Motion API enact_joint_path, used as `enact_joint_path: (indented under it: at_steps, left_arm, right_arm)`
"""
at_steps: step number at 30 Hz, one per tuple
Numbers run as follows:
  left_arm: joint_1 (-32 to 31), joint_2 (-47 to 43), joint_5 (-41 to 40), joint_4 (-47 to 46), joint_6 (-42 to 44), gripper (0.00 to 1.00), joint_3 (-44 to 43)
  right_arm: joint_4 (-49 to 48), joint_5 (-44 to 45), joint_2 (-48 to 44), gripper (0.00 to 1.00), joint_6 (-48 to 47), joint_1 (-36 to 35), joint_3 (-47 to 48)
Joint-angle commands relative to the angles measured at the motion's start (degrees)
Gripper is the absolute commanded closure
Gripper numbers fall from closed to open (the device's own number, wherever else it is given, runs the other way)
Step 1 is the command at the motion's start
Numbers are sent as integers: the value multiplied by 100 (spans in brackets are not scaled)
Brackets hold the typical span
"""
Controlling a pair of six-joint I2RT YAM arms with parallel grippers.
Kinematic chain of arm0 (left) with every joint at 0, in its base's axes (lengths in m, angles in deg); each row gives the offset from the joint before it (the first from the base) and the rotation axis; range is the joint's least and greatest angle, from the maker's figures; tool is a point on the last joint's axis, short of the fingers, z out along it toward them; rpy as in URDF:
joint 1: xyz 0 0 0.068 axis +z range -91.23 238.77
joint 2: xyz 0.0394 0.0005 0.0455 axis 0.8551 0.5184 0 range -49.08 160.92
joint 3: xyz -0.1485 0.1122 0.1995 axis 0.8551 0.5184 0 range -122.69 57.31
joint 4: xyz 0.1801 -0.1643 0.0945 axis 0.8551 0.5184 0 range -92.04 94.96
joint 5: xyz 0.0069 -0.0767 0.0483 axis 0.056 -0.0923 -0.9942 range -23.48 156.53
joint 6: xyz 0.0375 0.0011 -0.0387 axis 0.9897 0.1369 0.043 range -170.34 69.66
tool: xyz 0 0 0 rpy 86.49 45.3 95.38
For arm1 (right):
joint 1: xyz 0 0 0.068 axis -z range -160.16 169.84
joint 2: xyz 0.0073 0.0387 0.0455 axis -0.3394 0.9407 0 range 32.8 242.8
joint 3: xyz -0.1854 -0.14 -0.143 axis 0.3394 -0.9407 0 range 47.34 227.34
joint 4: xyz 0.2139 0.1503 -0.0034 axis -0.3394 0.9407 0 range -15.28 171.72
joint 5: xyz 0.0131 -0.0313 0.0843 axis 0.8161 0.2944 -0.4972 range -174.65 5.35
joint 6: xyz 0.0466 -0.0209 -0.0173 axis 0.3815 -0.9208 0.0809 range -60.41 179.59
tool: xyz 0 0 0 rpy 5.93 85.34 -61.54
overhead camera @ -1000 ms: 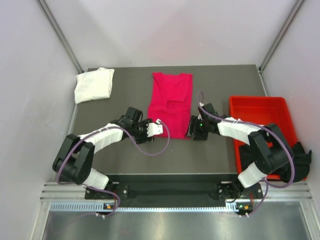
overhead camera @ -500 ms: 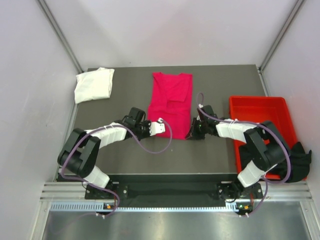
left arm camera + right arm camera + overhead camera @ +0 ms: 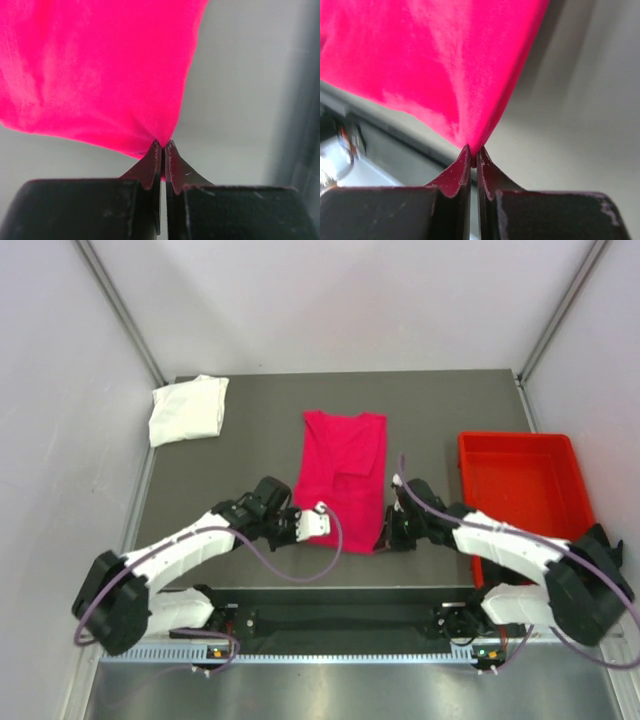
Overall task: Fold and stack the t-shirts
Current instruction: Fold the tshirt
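In the middle of the gray table (image 3: 250, 440), the pink t-shirt (image 3: 342, 475), laid out long, with the neck end far from the arms.

Near left corner of it pinched in the left gripper (image 3: 316, 523). Two dark fingers (image 3: 150, 167) pressed together, with just a bit of pink cloth between the tips.

Near right corner pinched the same way in the right gripper (image 3: 386, 538). Fingers (image 3: 454, 175) squeezed together on a little point of cloth.

In both wrist views, pink cloth spreading up and away from the pinch like a fan, with gray table behind it.

Both arms bent low over the near side of the table, one on each side of the shirt.

Far off in the far left corner of the table, the white t-shirt (image 3: 187, 408), folded in a soft lump and touching nothing else.

To the right of the pink shirt and apart from it, the red bin (image 3: 515, 438), at the right edge of the table.
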Motion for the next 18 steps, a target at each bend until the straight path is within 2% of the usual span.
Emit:
enact_joint_path:
  at_steps: [1, 5, 9, 12, 16, 18]
  left_arm:
    - [-432, -777, 202, 1727, -384, 100, 14]
    - [-460, -1437, 335, 2769, -524, 100, -293]
    - [-442, -1842, -472, 2551, -1121, 100, -601]
    - [-232, -1553, -1010, 2041, -1131, 100, -865]
    - [802, -605, -800, 1470, -965, 100, -1601]
    - [1042, 98, -799, 1251, -921, 100, -1945]
  right_arm:
    - [968, -11, -956, 100, 469, -494, -312]
    - [1760, -108, -1776, 100, 882, -1162, -260]
    - [1946, -29, -2243, 100, 981, -1129, 56]
    - [1990, -20, -1789, 100, 358, -497, 434]
    - [1649, -133, -841, 100, -478, 390, 908]
    - [1446, -248, -417, 100, -838, 883, 1267]
